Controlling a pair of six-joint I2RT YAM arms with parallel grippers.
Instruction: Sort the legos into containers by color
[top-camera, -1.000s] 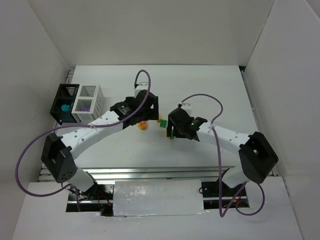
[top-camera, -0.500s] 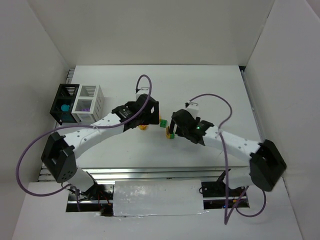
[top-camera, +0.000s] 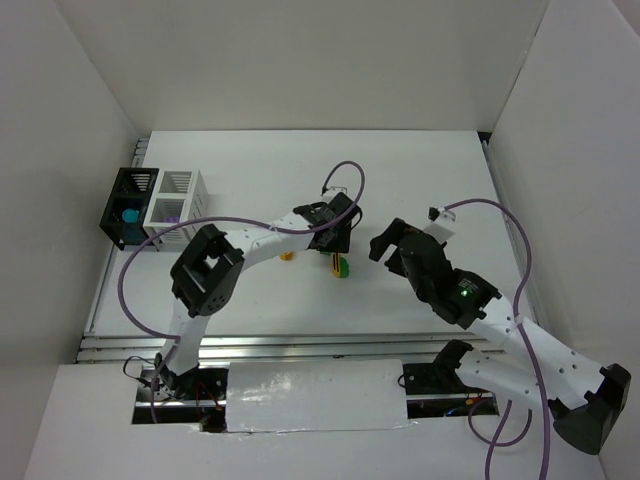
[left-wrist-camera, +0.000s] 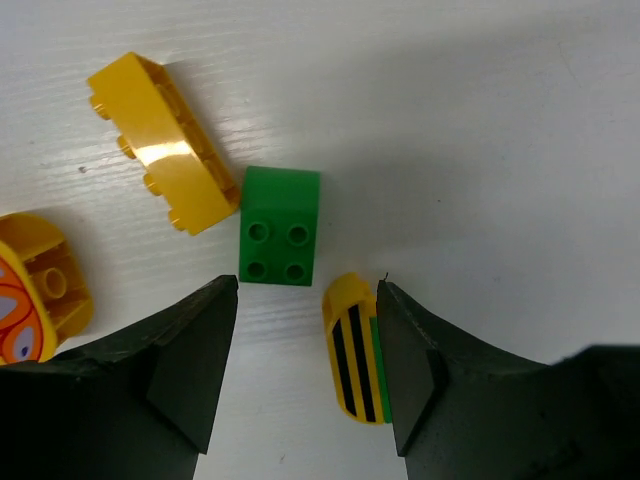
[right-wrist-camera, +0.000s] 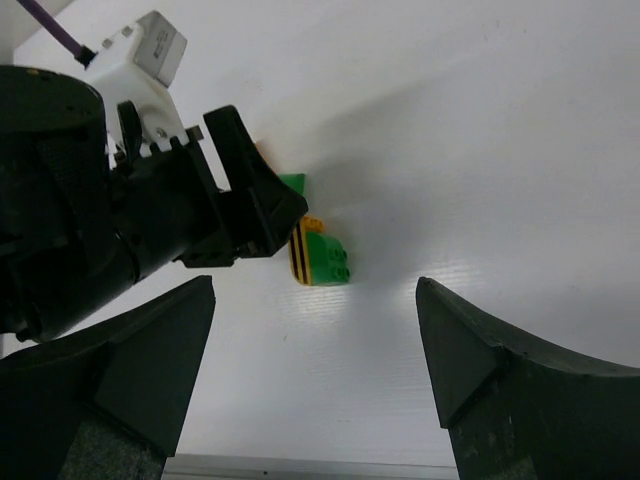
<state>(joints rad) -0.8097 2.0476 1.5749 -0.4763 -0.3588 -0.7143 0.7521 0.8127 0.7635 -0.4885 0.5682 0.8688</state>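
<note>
Your left gripper (left-wrist-camera: 305, 292) had its jaws apart and held nothing. A striped yellow brick (left-wrist-camera: 352, 350) lay against its right finger, a green brick (left-wrist-camera: 280, 225) sat just past the gap, and a long yellow brick (left-wrist-camera: 165, 140) lay just beside that. Your right gripper (right-wrist-camera: 312, 290) hung wide and empty nearby. Far left stood 2 joined bins: the black bin (top-camera: 128, 182) held a teal brick (top-camera: 128, 213), the white bin (top-camera: 190, 190) a purple brick (top-camera: 170, 213).
</note>
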